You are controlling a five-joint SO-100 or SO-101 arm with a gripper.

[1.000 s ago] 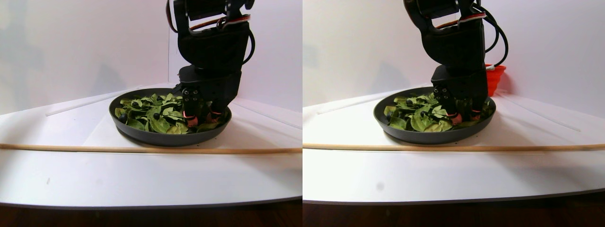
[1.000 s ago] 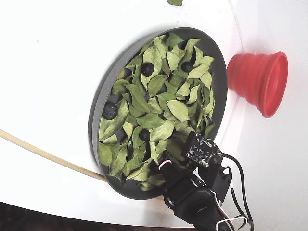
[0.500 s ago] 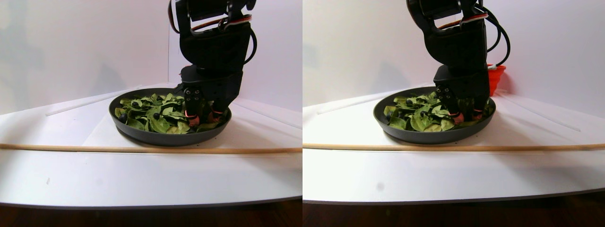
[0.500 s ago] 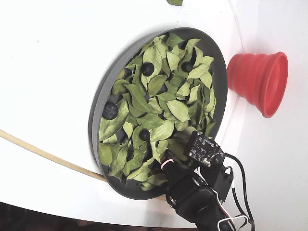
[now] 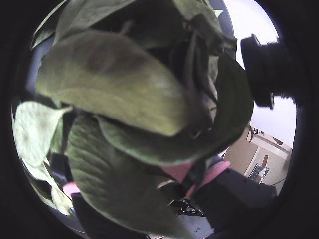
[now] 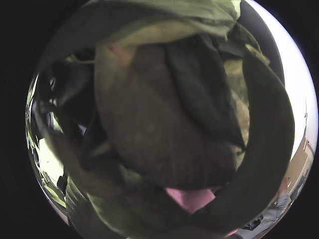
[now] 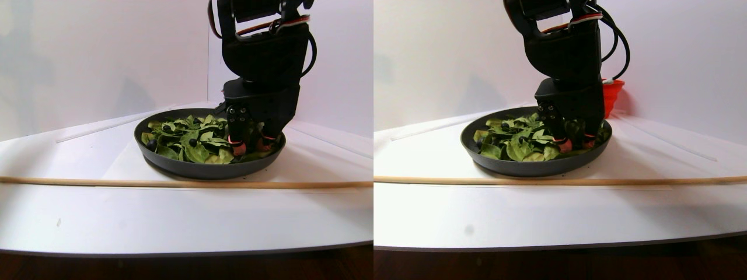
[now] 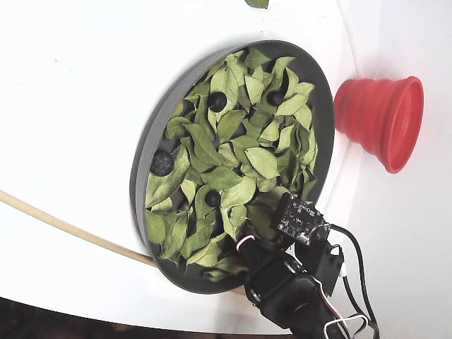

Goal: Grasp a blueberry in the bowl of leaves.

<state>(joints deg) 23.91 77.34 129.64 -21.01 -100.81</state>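
Down among the foliage at the lower right of the fixed view sits the black two-finger gripper with pink-tipped pads (image 8: pixel 247 244), its tips buried in the pile. Whether the fingers are spread or closed on anything I cannot tell: both wrist views are smothered by leaf surfaces, with only a sliver of pink pad (image 6: pixel 192 198) showing at the bottom.

Nearest candidate: a small round glossy blue-black blueberry (image 8: pixel 212 198), lying up and to the left of the gripper in the fixed view, near but apart, half tucked between leaves. A second like it sits further up, toward the top of the dish. A berry is round, so no long axis to line up with; approach direction matters only for clearing leaves. Single arm, so no choice of side.

Around these, the small oval pointed green leaves (image 8: pixel 263 161) fill the wide shallow dark-grey round bowl (image 8: pixel 141 162) nearly rim to rim. A larger dull berry with a crown (image 8: pixel 162 163) rests by the left rim, not the target.

Judgement: the tips probably need lifting and shifting up-left.
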